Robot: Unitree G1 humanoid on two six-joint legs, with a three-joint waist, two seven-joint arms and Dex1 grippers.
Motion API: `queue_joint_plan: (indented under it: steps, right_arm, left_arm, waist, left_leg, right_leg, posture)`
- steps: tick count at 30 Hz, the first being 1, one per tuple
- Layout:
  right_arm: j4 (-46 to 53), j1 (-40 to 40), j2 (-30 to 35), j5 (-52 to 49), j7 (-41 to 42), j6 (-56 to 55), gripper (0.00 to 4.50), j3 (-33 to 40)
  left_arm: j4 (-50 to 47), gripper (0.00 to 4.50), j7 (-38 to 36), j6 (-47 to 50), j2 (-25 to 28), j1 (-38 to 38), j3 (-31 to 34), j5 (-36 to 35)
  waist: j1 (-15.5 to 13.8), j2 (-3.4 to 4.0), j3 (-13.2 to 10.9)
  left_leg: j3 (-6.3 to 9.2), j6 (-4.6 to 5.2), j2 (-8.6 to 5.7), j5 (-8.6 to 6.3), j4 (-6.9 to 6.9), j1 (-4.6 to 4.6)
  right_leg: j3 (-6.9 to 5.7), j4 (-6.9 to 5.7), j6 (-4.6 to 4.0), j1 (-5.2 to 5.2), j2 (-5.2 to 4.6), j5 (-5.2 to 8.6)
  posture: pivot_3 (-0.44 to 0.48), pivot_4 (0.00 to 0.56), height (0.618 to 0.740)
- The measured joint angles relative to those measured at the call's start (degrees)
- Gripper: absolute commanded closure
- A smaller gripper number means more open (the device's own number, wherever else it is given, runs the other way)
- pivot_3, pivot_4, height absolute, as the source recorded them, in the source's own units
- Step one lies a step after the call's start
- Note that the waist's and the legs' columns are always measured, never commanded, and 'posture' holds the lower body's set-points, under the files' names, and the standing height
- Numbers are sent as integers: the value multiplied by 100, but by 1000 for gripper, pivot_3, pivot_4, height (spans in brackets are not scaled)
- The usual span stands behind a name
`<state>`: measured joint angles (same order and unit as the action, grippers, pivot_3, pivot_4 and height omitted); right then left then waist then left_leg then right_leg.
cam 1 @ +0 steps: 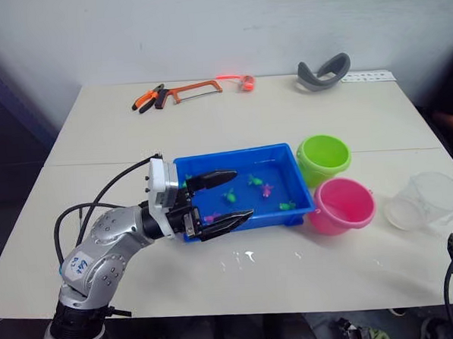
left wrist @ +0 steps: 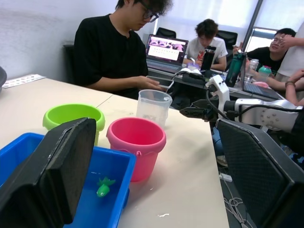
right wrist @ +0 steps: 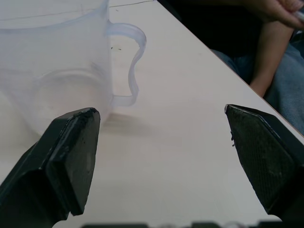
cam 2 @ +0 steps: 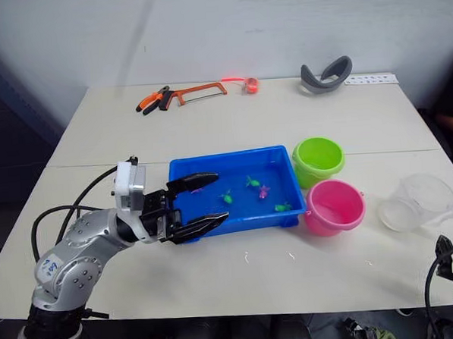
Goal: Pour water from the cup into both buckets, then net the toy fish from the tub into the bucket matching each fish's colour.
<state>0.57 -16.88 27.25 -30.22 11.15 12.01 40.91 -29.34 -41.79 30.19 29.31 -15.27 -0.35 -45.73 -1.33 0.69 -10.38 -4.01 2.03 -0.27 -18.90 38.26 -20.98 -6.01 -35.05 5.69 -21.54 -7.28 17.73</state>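
L gripper (cam 1: 227, 204) spread over tub (cam 1: 287, 160) rim

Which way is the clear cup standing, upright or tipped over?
Upright: the cup stands on its base on the table, mouth upward, handle at its side, beside the pink bucket.

Crowded right of the tub, bare table in front

Beside the tub (cam 1: 182, 169), green bucket (cam 1: 324, 156), pink bucket (cam 1: 341, 205) and cup (cam 1: 428, 200) line its right side; the table (cam 1: 95, 131) behind it lies open up to scattered tools (cam 1: 175, 95).
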Motion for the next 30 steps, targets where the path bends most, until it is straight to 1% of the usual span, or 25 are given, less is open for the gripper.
queue_joint_plan:
  steps: [3,7,13,25,30]
  right_arm:
    - [-437,412,179,187,-10,18,0,-24]
    - [-1000,814,214,455,-11,-90,0,-94]
    - [-1475,1196,220,687,-8,-294,0,-182]
    - [-2131,1672,289,800,91,-681,0,-184]
    - [-2760,2040,657,801,403,-729,0,-189]
  left_arm:
    - [-160,69,12,159,50,8,53,-207]
    - [-182,69,-184,245,293,10,57,-233]
    - [-178,69,-276,246,324,-11,55,-233]
    - [-171,69,-317,225,331,-35,55,-168]
    - [-172,69,-351,211,339,-39,62,-146]
  waist:
    - [-4,0,0]
    - [-2,1,0]
    - [4,1,0]
    - [16,1,0]
    - [19,1,-1]
  left_leg:
    - [2,2,-1,4,1,-1]
    - [4,-4,0,8,-1,-1]
    - [4,-5,0,11,-1,-2]
    - [5,-6,0,12,-1,-3]
    - [3,-5,0,13,0,-3]
  right_leg:
    - [-1,-1,1,1,-2,-1]
    - [-2,0,1,1,7,-1]
    - [-2,-1,2,1,8,-1]
    - [-2,1,2,1,10,-1]
    - [-1,2,2,2,23,-2]
  posture:
    - [0,150,740]
    - [0,150,740]
    - [0,150,740]
    - [0,150,740]
    - [0,150,740]
